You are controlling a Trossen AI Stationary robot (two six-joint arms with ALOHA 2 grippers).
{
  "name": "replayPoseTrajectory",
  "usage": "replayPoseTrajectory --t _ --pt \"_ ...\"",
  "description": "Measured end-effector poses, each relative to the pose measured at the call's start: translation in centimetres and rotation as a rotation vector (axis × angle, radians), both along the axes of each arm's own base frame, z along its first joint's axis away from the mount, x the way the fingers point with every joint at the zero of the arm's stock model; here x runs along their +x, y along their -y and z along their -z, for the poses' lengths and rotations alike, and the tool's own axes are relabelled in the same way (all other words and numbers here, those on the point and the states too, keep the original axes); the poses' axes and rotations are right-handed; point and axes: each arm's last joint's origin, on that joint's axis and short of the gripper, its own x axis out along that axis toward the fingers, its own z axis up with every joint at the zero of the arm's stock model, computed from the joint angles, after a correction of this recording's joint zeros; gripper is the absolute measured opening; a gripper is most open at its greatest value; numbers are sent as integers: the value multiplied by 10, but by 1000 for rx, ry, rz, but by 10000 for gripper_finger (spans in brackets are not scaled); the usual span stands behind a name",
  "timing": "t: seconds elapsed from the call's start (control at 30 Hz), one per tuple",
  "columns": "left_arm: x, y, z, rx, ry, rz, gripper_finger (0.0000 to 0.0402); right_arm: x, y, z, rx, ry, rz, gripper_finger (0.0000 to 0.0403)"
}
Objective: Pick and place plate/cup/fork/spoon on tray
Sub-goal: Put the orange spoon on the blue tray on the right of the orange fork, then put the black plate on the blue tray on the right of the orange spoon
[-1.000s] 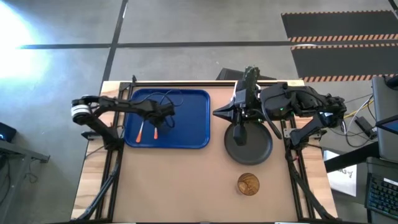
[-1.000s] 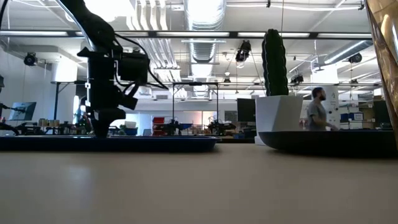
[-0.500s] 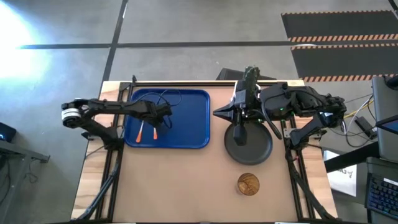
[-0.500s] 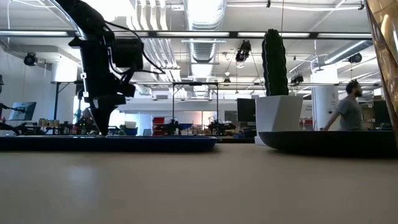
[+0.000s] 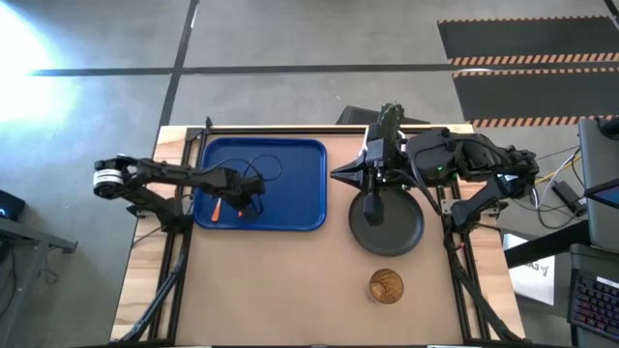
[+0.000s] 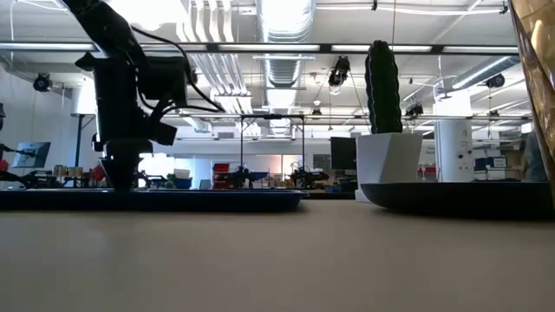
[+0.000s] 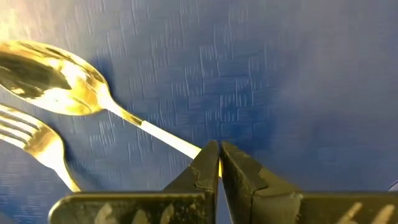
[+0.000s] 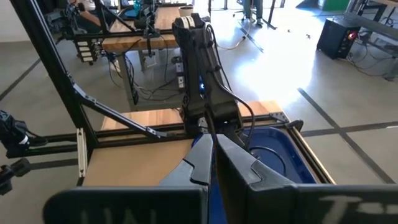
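Note:
The blue tray (image 5: 290, 184) lies at the far left of the table. The spoon (image 7: 53, 81) and the fork (image 7: 31, 137) lie flat on it, side by side. My left gripper (image 5: 244, 195) is shut, pointing down, its tips (image 7: 217, 157) low over the spoon's handle. The black plate (image 5: 401, 232) lies on the table right of the tray. The amber cup (image 5: 386, 286) stands near the table's near edge. My right gripper (image 5: 338, 175) is shut and empty, held level above the gap between tray and plate. My left gripper's shut fingertips (image 7: 205, 163) come from above onto the spoon's handle (image 7: 177, 142), about midway along it and across it. I cannot tell whether they touch it. The spoon lies flat on the tray.
A white pot with a green cactus (image 5: 382, 140) stands behind the plate at the far edge, close to my right arm. Bare tabletop (image 5: 271, 290) lies between the tray and the near edge. A dark cable loops over the tray (image 5: 261, 155).
My left gripper has gone toward the table's near edge, staying low over the tray and shut. It now stands over the spoon's handle. The spoon and fork lie where they were.

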Motion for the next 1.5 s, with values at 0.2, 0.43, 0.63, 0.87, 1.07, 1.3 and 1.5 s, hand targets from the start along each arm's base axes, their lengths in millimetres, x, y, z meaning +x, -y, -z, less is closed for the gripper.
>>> replayPoseTrajectory --t 0.2,0.43,0.63,0.87,1.07,1.3,1.5 --pt "-4 5 6 -23 -3 -21 0 0 0 -1 9 7 2 9" --pt "-5 11 5 -33 -4 -7 0 0 0 -1 11 15 2 9" --pt "-13 17 2 -81 -40 -34 0 0 0 -2 12 17 2 9" --pt "-17 23 0 -84 -59 -37 0 0 0 -2 10 17 2 9" --pt "-6 26 -16 -57 34 -6 0 -1 0 3 -8 -27 -1 9" --pt "10 33 -89 101 367 34 0 -1 0 14 -38 -139 -3 9" --pt "-10 42 -163 258 645 81 0 9 -2 29 -1 -229 20 9"
